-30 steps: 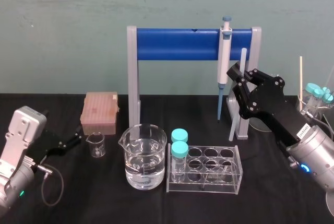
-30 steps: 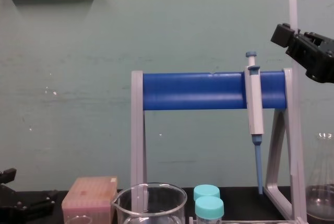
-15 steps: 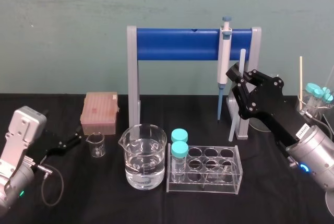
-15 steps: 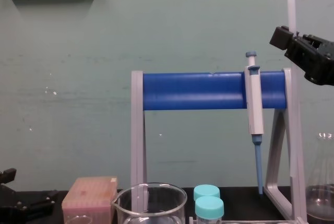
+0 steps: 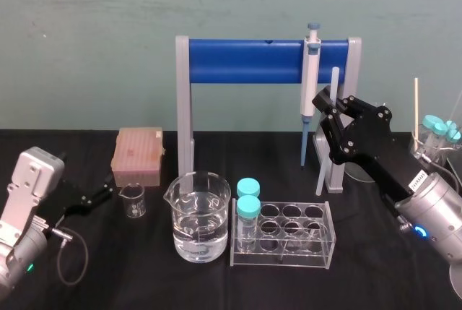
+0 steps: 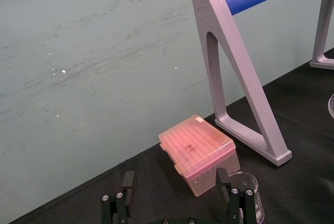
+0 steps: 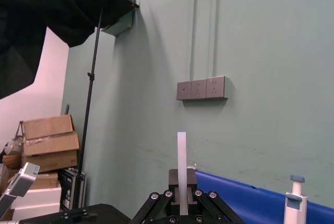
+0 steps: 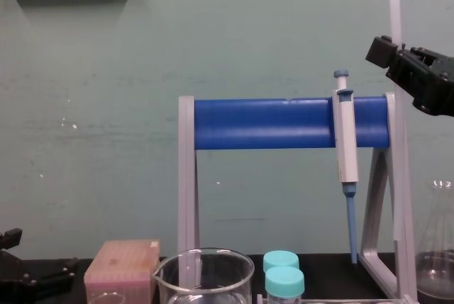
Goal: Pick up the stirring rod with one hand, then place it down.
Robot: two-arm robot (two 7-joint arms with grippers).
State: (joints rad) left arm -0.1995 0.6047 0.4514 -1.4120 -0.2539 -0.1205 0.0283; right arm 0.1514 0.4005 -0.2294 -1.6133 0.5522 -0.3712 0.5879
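Barely anything has shifted: the right gripper [image 5: 326, 104] and its load sit a touch lower than a second ago. It is clenched on the stirring rod [image 5: 322, 169], held near upright just beside the right leg of the pipette stand [image 5: 245, 61]. By my reading the placing-down is in hand, and the next move calls for lowering the rod to the table and letting go. At the near left the left gripper [image 5: 101, 196] rests released. A white label [image 5: 417, 178] on the right arm is unreadable.

Beaker [image 5: 201, 205] left of tube rack [image 5: 319, 243]; pipette stand [image 5: 245, 62] behind; stirring rod [image 5: 335, 82] near its right post.
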